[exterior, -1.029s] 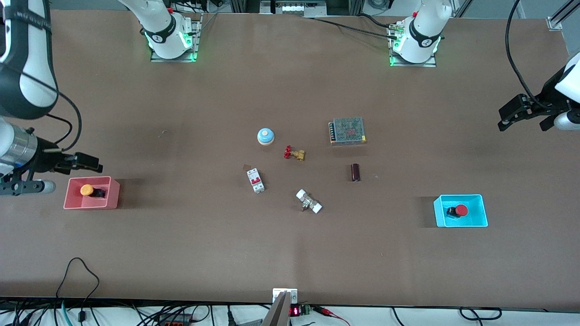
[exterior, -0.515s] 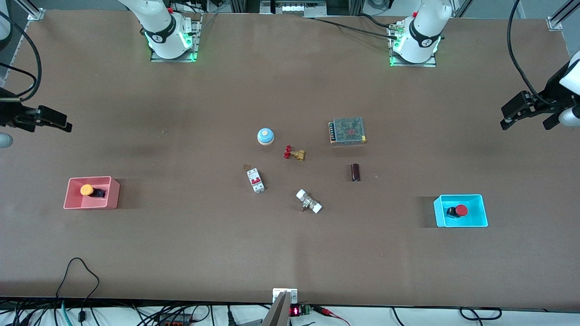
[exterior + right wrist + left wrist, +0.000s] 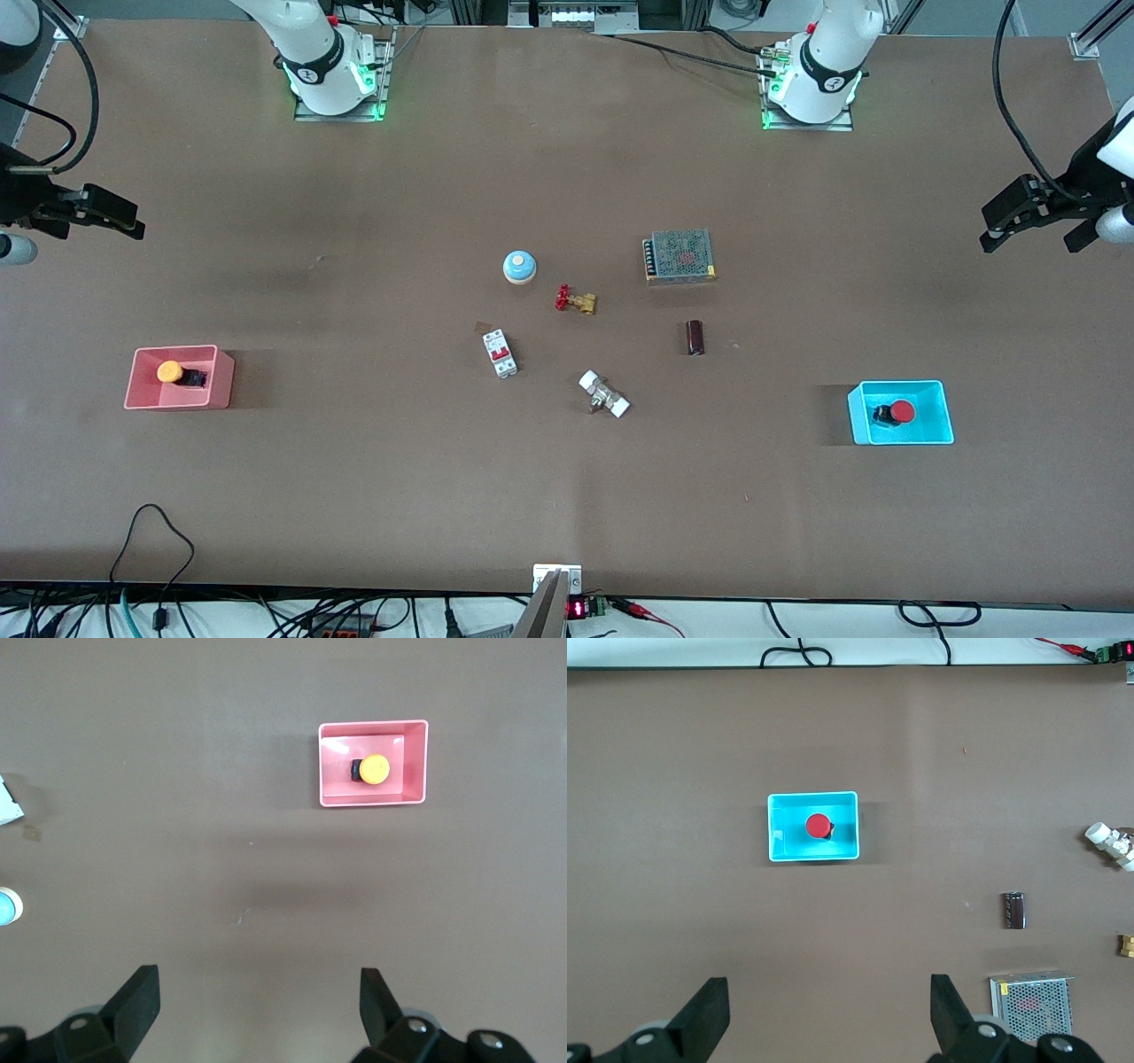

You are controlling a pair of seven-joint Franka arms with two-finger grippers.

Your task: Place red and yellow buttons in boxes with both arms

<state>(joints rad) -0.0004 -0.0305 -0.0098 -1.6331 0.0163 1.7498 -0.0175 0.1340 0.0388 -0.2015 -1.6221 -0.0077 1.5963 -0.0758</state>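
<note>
The yellow button [image 3: 170, 372] lies in the pink-red box [image 3: 180, 403] toward the right arm's end of the table. The red button [image 3: 901, 411] lies in the cyan box [image 3: 899, 439] toward the left arm's end. My right gripper [image 3: 84, 221] is open and empty, high over bare table beside the pink box. My left gripper [image 3: 1032, 232] is open and empty, high over bare table beside the cyan box. The right wrist view shows open fingers [image 3: 133, 1001], the pink box [image 3: 416, 762] and the yellow button [image 3: 375, 769]. The left wrist view shows open fingers [image 3: 704, 1014], the cyan box [image 3: 780, 828] and the red button [image 3: 819, 826].
In the table's middle lie a blue dome [image 3: 520, 266], a red-wheeled brass valve [image 3: 574, 300], a white circuit breaker [image 3: 500, 353], a white-ended fitting [image 3: 604, 394], a mesh-covered power supply [image 3: 679, 255] and a dark cylinder [image 3: 695, 338]. Cables hang along the table edge nearest the camera.
My right gripper has lifted off from beside the pink box and moved toward the robots' side. My left gripper has barely moved. Both buttons stay in their boxes.
</note>
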